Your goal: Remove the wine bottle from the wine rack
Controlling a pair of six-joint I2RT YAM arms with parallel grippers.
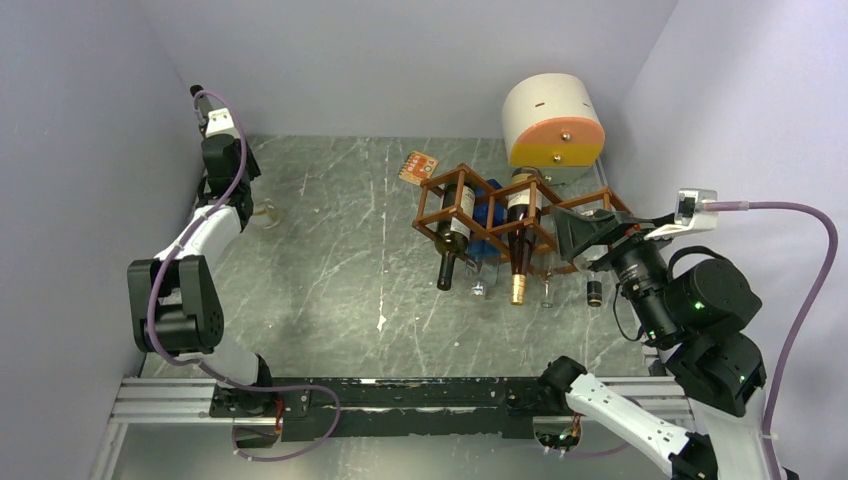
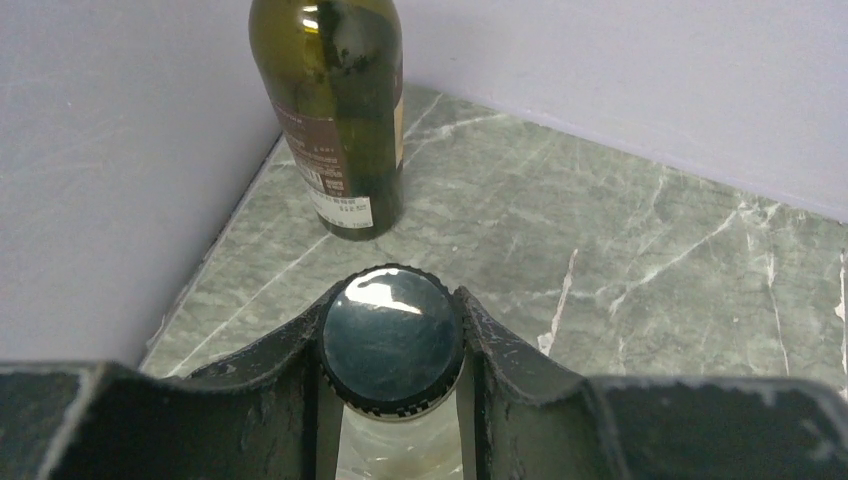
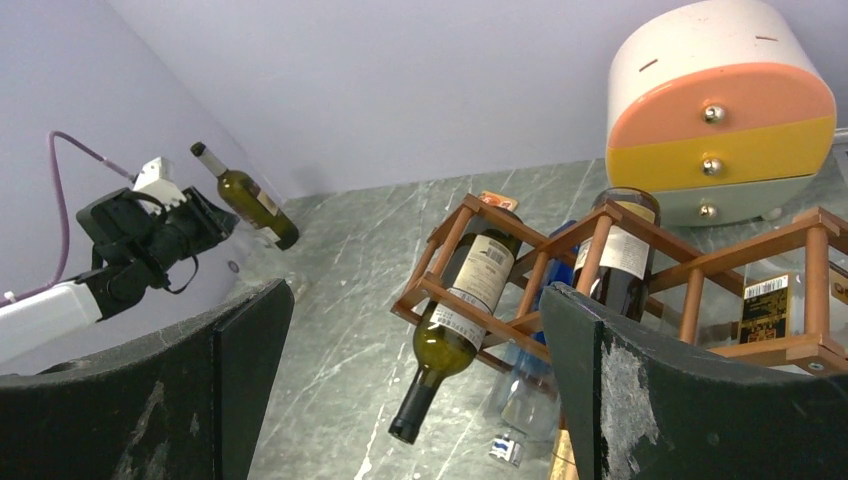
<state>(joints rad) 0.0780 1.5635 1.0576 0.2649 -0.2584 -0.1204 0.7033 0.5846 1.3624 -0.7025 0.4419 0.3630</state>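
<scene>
The reddish-brown wine rack [image 1: 470,205] stands at the back right and holds several bottles lying neck-forward: a dark one at its left [image 1: 452,238], a gold-capped one [image 1: 519,245] and a clear one [image 1: 484,262]. My right gripper [image 1: 578,238] is open and empty at the rack's right end; in the right wrist view its fingers [image 3: 610,400] frame the rack [image 3: 500,255] and the left dark bottle [image 3: 455,320]. My left gripper [image 2: 392,340] is at the far left back, shut on the black-capped neck of a clear bottle [image 2: 390,450]. A dark green wine bottle [image 2: 335,110] stands upright in the corner behind it.
A cream-and-orange cylinder [image 1: 553,122] sits behind the rack, also in the right wrist view [image 3: 720,110]. A small orange card [image 1: 418,166] lies left of it. Lilac walls close the left, back and right. The left arm [image 3: 150,240] shows in the right wrist view.
</scene>
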